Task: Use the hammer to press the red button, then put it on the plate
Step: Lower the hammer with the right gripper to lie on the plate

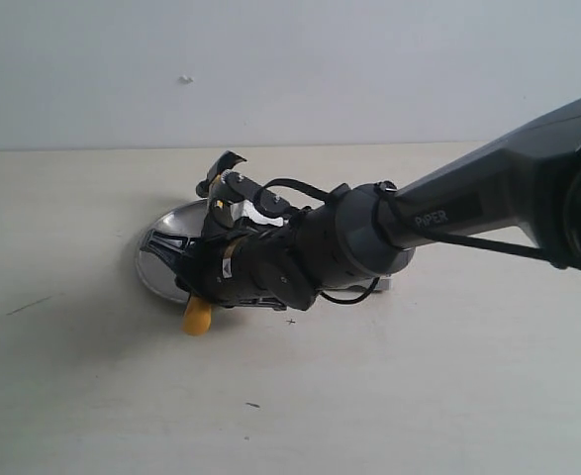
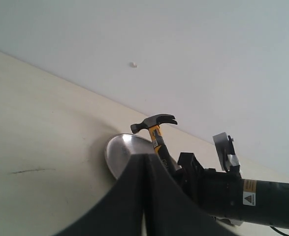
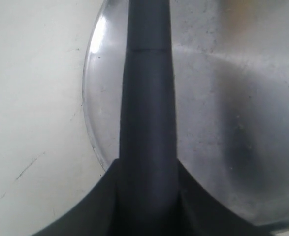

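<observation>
Middle of the hammer (image 1: 198, 316) hidden inside the right claw (image 1: 214, 263); right half of the plate (image 1: 157, 253) behind the arm (image 1: 468, 198).

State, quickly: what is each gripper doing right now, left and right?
Left gripper: fingers closed, holding nothing.
Right gripper: fingers closed on the hammer, above the plate.

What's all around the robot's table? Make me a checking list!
Surface: pale table, a few dark scuffs.
Job's things: hammer head up, over the plate; red button not seen.
Clutter: nothing seen.
Grippers: right gripper shut on the hammer's handle; left gripper shut, empty.
Cables: black cable looped at the right wrist.
Surroundings: plain pale wall.
</observation>
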{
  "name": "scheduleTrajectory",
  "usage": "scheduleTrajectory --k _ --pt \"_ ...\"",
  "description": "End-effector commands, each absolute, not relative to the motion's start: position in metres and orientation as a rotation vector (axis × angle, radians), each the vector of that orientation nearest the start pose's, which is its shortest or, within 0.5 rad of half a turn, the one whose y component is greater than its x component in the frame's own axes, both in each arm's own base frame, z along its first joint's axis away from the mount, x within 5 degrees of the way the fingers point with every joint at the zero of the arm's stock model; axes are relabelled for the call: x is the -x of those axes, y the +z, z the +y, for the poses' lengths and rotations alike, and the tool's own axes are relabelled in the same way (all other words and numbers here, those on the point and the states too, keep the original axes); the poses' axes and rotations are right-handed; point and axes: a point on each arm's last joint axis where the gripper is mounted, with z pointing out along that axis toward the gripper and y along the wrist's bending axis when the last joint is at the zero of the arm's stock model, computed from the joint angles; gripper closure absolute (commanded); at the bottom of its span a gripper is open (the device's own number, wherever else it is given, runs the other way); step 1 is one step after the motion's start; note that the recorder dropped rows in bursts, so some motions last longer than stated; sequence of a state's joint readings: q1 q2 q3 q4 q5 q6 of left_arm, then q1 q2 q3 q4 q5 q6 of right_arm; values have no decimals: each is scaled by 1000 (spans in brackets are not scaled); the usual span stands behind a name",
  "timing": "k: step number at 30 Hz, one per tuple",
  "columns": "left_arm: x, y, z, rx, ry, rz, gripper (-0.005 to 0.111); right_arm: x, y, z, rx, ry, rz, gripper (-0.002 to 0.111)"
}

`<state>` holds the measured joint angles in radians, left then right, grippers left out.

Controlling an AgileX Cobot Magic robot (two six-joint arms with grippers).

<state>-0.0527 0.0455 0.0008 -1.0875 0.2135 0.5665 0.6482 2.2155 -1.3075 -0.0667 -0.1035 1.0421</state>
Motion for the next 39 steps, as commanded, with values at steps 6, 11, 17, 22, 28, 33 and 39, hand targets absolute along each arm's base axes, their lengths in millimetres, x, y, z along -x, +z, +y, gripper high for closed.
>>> scheduleTrajectory --k 6,11,17,22,28,33,39 --pt "-57 202 -21 224 -590 1644 107 -370 112 279 -334 856 2329 108" --pt "-57 202 -21 224 -590 1644 107 -373 107 281 -335 851 2335 108" --pt "-57 202 -21 224 -590 1644 107 -375 100 283 -338 835 2353 108" --pt "-57 202 -21 224 -590 1644 107 -375 98 282 -340 829 2362 108" --pt "-57 202 -21 224 -590 1644 107 -374 96 281 -344 809 2383 98" --pt "-57 202 -21 224 -590 1644 107 -374 96 281 -334 805 2383 87" --pt "-57 202 -21 224 -590 1644 107 -373 96 281 -335 801 2389 70"
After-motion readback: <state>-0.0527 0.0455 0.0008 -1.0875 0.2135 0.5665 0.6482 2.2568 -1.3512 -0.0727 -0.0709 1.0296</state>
